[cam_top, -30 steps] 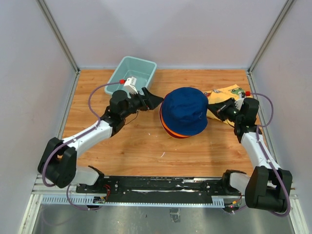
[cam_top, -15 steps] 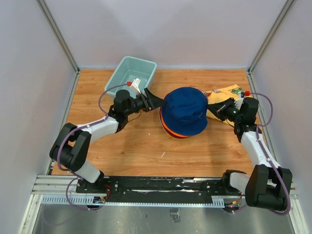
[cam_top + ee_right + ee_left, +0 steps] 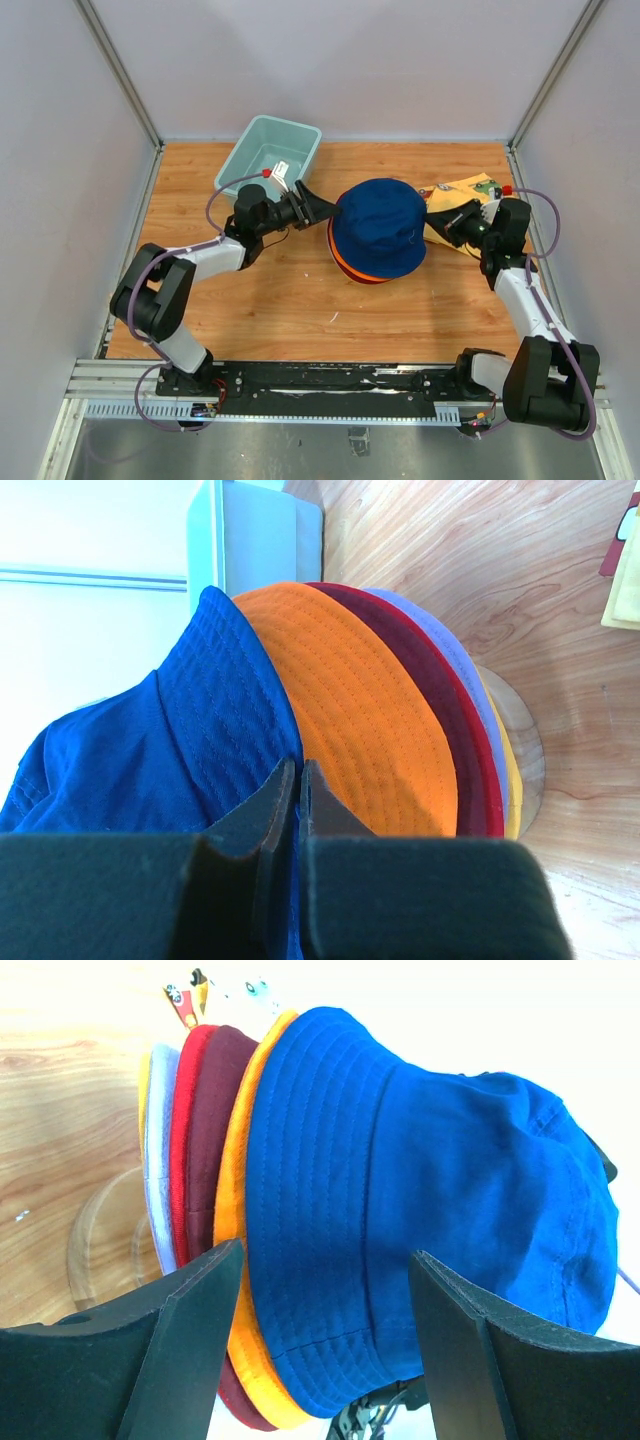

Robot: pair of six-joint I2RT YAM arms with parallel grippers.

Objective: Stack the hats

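The tub (image 3: 270,150) sits back left on the desk (image 3: 300,290). Next, the left claw (image 3: 325,1252), spread wide open, a finger on either side of the stacked brims. Mid-desk, the hats (image 3: 378,228) are piled on a stand (image 3: 100,1235): navy (image 3: 150,740) on top, then orange, maroon, red, lavender, yellow. The right claw (image 3: 298,765) is pinched closed at the navy brim, with the cloth (image 3: 465,190) behind it.

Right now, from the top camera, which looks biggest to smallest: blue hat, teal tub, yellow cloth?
1. The blue hat and teal tub look about alike; I can't rank them.
2. The yellow cloth looks smallest, though it's partly hidden.
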